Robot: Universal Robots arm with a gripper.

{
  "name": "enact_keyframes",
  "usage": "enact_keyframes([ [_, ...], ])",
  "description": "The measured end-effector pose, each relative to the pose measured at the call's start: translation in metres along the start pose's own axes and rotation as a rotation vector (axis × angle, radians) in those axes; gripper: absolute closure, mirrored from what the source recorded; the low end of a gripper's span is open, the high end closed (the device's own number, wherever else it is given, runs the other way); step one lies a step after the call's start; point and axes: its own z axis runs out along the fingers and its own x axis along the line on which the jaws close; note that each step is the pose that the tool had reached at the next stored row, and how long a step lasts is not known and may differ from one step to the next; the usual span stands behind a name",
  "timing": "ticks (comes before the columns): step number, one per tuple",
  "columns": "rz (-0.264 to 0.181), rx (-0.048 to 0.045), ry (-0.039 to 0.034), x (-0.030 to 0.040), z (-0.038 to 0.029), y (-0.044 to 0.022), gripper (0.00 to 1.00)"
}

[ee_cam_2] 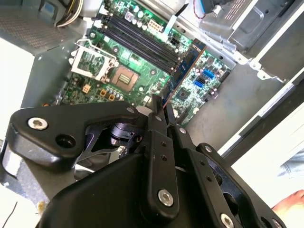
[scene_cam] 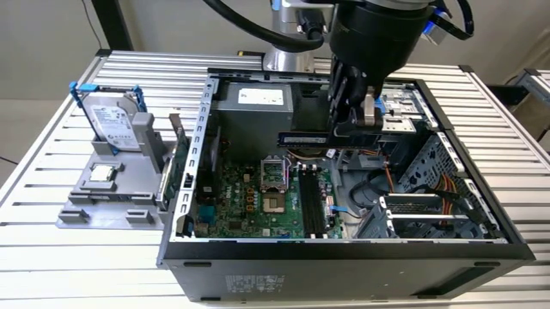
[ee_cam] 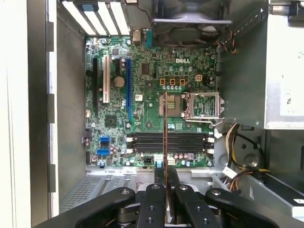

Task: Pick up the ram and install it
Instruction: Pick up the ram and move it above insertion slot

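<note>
Closest up, the black linkages of the gripper [ee_cam: 166, 176] come together on the ram [ee_cam: 165, 137]. Its two fingers pinch the stick near its middle, so that it stands on edge and juts out from between them. From where I stand, the ram [scene_cam: 301, 138] hangs level in the air above the motherboard [scene_cam: 245, 206], clear of the board and touching nothing but the gripper [scene_cam: 346, 134]. In the first wrist view the stick shows as a thin line running across the motherboard's memory slots [ee_cam: 190, 141] rather than along them, with its far end just beside the processor socket [ee_cam: 176, 102]. In the second wrist view the ram [ee_cam_2: 186, 66] crosses above the end of those slots [ee_cam_2: 137, 40], again at an angle to them. The motherboard lies flat on the floor of the open computer case [scene_cam: 344, 261].
</note>
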Motion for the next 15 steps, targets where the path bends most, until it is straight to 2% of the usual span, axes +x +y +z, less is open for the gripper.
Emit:
enact_keyframes([
  [8,0.014,0.0002,-0.0004,-0.0002,0.0000,-0.0099,1.00],
  [15,0.016,0.0002,-0.0003,-0.0002,0.0000,-0.0113,1.00],
])
